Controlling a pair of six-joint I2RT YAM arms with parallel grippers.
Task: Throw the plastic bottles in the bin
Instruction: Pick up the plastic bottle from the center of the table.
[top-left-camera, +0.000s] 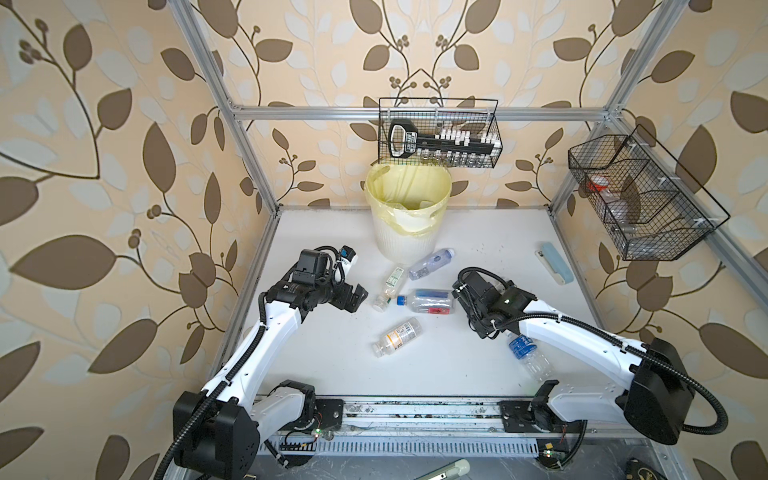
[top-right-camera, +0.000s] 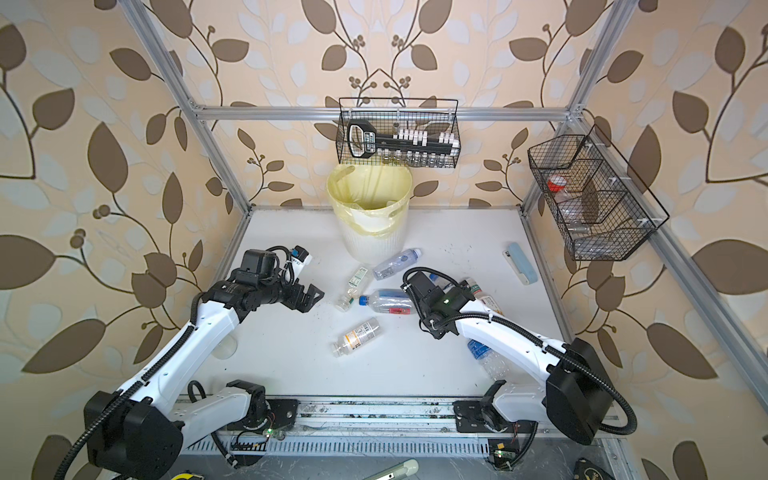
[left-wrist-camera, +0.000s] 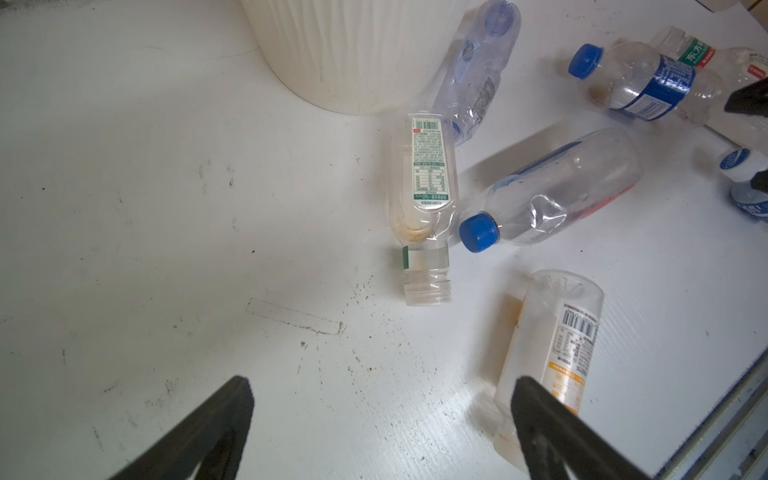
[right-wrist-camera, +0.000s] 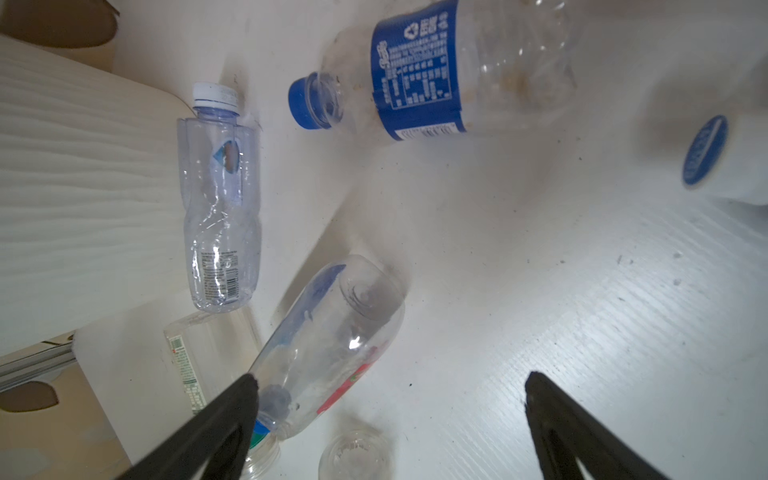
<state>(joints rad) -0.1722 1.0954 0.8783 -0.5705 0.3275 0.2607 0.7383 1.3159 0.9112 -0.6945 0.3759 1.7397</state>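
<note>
Bottles (top-left-camera: 426, 301) flat on desk (top-left-camera: 332, 365), scattered btwn both pincers, prob. loose so each can be pinched singly. Bin (top-left-camera: 409, 237) upright just beyond pincer tips, mouth up to catch drops. L pincer (left-wrist-camera: 382, 390) spread wide, empty, touching nothing. R pincer (right-wrist-camera: 390, 386) spread wide, empty; one finger over red-label bottle (right-wrist-camera: 328, 345), contact unclear.

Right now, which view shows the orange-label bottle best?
A top view: the orange-label bottle lies whole and unobstructed. The left wrist view is closer, but a left-gripper finger hides part. The right wrist view shows no orange label.
</note>
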